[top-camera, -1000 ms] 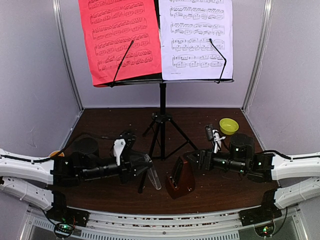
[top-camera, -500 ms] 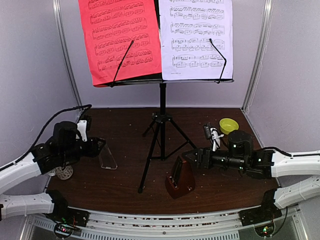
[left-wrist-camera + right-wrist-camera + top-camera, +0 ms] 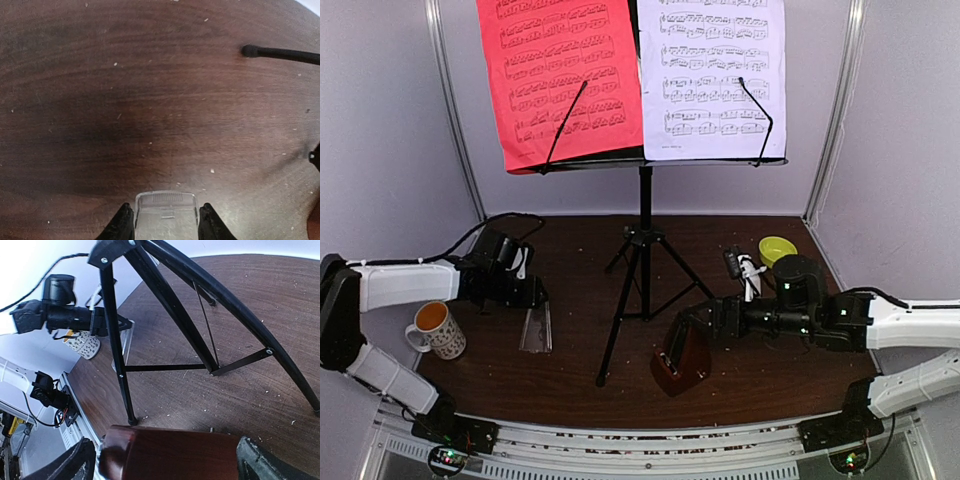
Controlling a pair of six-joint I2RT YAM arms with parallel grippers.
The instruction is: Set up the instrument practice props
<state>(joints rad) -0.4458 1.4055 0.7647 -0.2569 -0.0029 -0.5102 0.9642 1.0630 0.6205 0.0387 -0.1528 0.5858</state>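
As your right hand (image 3: 165,465) straddles the metronome (image 3: 676,370), spread apart, it looks placed: back off cleanly; left hand (image 3: 166,225) clamps a clear block (image 3: 536,330).

The dark wooden desk (image 3: 570,370), flecked with pale crumbs (image 3: 212,171), bears the stand (image 3: 644,270) at centre, with the metronome (image 3: 682,358) nearer the front. A mug (image 3: 438,330) sits at left, a bowl (image 3: 777,250) back right.
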